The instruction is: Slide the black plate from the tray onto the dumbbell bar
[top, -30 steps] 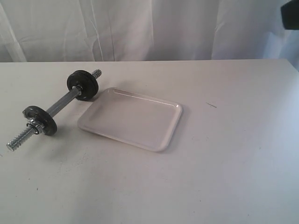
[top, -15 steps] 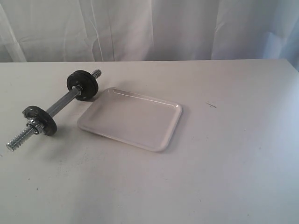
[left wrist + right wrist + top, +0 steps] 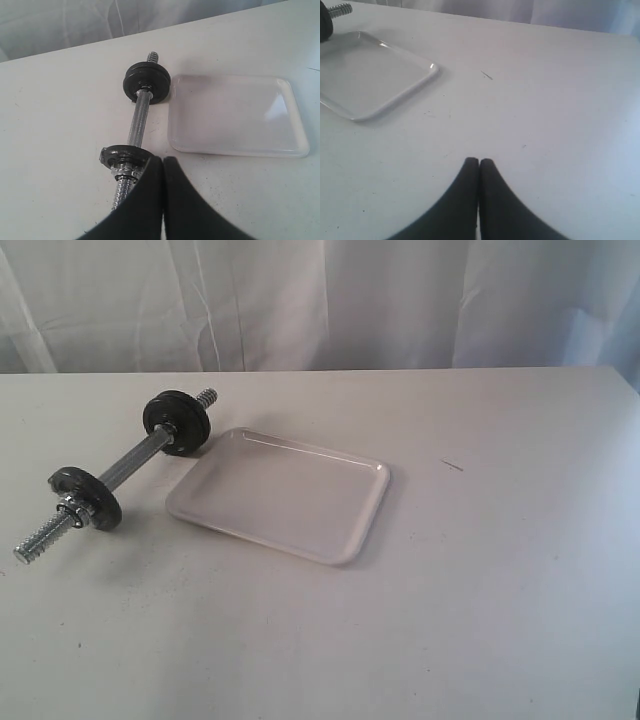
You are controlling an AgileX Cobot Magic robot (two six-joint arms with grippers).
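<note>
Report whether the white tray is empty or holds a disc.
Empty. The tray shows only bare white floor; the three black plates in view sit on the dumbbell bar.

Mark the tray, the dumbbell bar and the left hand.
tray [image 3: 280, 495], exterior view, bare floor.
dumbbell bar [image 3: 135, 459], exterior view, smooth middle.
left hand [image 3: 163, 159], left wrist view, between the closed fingertips.

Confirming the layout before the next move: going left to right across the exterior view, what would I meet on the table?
Threaded end of the dumbbell bar → nearer black plate → farther black plates → tray → small dark mark.
</note>
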